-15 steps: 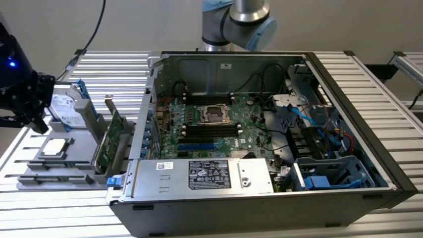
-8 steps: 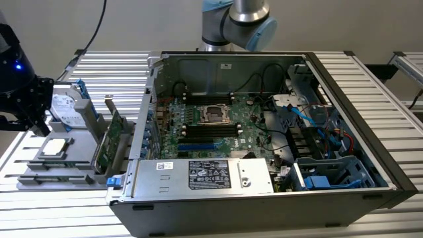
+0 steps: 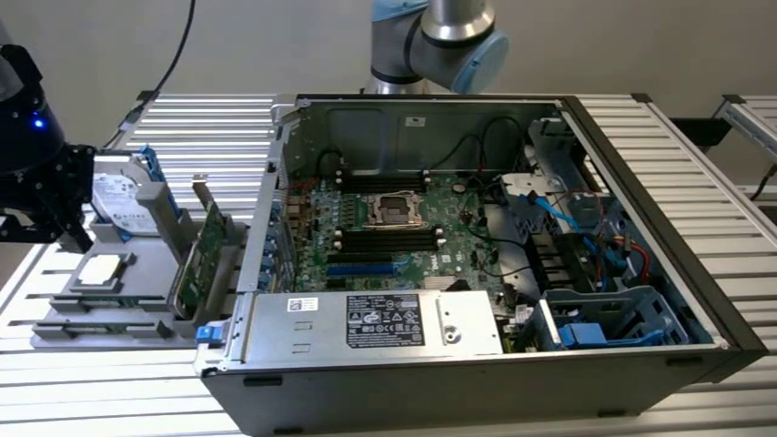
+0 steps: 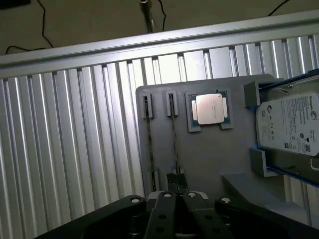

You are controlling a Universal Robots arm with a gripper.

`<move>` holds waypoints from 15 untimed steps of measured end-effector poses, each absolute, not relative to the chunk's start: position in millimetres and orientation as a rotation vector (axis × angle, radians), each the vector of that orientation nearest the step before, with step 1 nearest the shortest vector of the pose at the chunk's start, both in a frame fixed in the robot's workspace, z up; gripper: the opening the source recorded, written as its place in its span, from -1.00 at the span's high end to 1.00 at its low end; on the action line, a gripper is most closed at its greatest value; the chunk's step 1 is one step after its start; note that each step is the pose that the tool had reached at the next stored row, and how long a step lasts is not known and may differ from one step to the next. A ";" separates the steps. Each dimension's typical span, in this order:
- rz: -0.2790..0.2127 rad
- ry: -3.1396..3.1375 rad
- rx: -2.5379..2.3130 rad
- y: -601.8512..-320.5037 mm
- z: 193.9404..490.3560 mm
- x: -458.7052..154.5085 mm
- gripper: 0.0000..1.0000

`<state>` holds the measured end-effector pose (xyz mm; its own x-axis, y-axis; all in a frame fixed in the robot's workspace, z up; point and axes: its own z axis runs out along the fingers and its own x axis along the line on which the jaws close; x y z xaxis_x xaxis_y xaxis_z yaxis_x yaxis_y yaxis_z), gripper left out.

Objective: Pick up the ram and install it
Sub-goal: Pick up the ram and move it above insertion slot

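Two ram sticks stand on edge in slots of a grey holder (image 4: 209, 159), seen as thin dark-green lines: one ram stick (image 4: 149, 144) and a second ram stick (image 4: 174, 137) beside it. My gripper (image 4: 176, 179) hangs above the holder with its black fingers shut together. In the wrist view the fingertips overlap one end of the second stick, and I cannot tell whether they touch it. In the exterior view the gripper (image 3: 64, 228) is at the far left, over the holder (image 3: 122, 314). The motherboard's black memory slots (image 3: 388, 238) lie inside the open computer case (image 3: 680, 273).
On the holder sit a processor chip (image 4: 209, 108), a hard drive (image 4: 289, 124) and an upright green expansion card (image 3: 200, 259). The case holds cables, a power supply (image 3: 377, 320) and a blue drive cage (image 3: 607, 319). The ribbed metal table (image 4: 75, 149) surrounds everything.
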<state>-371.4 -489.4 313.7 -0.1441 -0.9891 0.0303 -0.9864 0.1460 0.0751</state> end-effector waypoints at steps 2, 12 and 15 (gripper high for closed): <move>-0.057 -2.322 2.006 -489.4 313.8 -371.4 0.77; -0.053 -2.309 2.026 -492.0 306.1 -378.7 0.28; -0.053 -2.290 2.047 -493.8 301.4 -379.0 0.28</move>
